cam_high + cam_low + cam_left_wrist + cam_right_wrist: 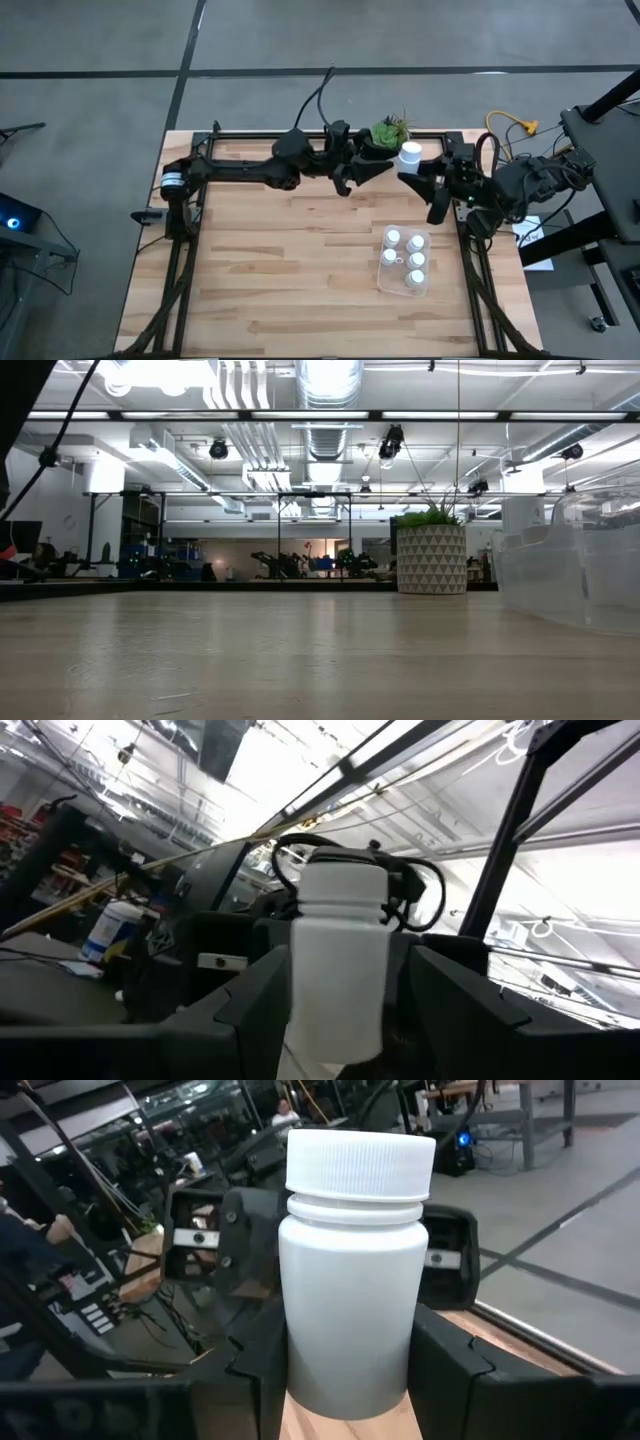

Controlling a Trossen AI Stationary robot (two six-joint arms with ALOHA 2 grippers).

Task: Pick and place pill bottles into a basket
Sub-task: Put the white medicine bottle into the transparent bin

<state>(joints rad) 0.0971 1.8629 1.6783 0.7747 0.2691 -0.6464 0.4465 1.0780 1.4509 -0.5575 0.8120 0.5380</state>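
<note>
White cylindrical pill bottle point(409, 153) upper centre-right, clamped by right gripper only; five bottles point(405, 262) in clear plastic basket point(385, 281).

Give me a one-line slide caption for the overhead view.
The right gripper holds one pill bottle beside the potted plant; five bottles stand in the clear basket.

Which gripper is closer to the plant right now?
Left. The left gripper is right beside the plant, on its table-centre side. The right gripper is slightly farther off, by the bottle next to the plant.
</note>
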